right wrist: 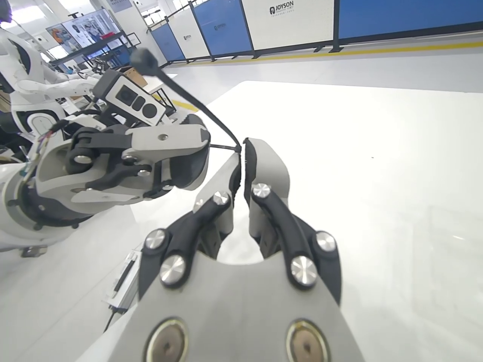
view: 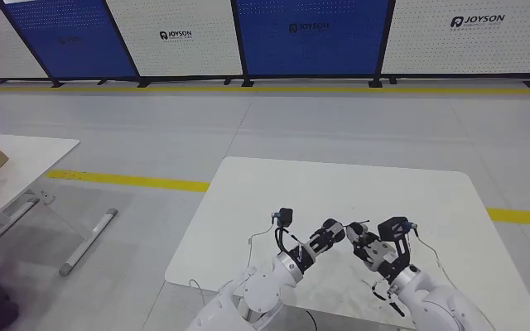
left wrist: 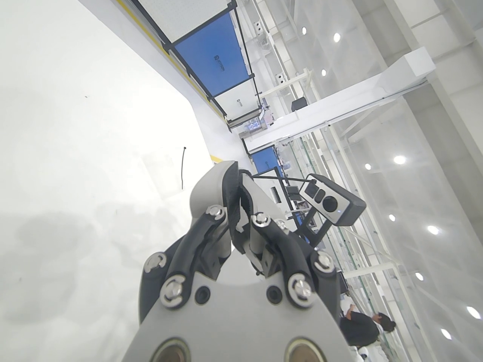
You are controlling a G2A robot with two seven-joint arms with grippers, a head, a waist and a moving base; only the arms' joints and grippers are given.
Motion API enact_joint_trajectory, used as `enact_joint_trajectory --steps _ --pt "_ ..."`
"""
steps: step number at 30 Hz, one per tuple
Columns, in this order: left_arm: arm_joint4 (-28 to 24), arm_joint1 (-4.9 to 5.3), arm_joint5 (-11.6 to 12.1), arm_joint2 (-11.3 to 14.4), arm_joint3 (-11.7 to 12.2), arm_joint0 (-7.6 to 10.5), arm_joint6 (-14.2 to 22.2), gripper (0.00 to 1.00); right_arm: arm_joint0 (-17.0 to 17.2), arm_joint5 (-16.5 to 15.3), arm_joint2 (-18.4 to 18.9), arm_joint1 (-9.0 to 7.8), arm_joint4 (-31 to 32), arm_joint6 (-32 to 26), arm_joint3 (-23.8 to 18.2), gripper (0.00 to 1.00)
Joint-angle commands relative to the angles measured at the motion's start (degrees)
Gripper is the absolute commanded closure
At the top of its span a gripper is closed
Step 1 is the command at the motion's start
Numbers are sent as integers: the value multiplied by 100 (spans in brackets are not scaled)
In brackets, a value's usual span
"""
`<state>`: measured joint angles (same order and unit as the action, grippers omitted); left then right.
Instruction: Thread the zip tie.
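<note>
Over the near edge of the white table [view: 331,190], the right gripper [right wrist: 241,148] pinches the black zip tie [right wrist: 188,95], head sticking up. The left gripper [left wrist: 238,175] is closed on its thin tail. A spare zip tie [left wrist: 183,167] lies on the table nearby.

1. My arms work over a white table [view: 331,199] with rounded corners. It sits in the lower middle of the top view, on a grey floor.
2. My left wrist camera shows a loose black zip tie [left wrist: 183,167] lying flat and nearly straight on the tabletop, close to the table's edge and near one rounded corner.
3. A tiny dark speck [left wrist: 86,96] rests on the top, well apart from that tie. It is too small to identify.
</note>
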<state>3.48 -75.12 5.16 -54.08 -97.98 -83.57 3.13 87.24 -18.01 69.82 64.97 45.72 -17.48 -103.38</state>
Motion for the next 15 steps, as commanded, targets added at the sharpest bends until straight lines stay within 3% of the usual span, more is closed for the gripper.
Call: enact_joint_trajectory --steps 1,4,7,15 --pt "1 -1 -12 5 5 9 -2 100 -6 -3 -4 0 9 -22 -1 93" --pt "-4 -4 -24 14 16 22 -1 100 -15 -13 -7 1 -10 -53 9 91" --pt "-7 -4 -27 20 21 30 6 100 -37 -45 -8 1 -45 -98 27 82" --pt "4 -1 -18 19 26 42 28 100 -77 -27 -31 9 -74 -98 50 85"
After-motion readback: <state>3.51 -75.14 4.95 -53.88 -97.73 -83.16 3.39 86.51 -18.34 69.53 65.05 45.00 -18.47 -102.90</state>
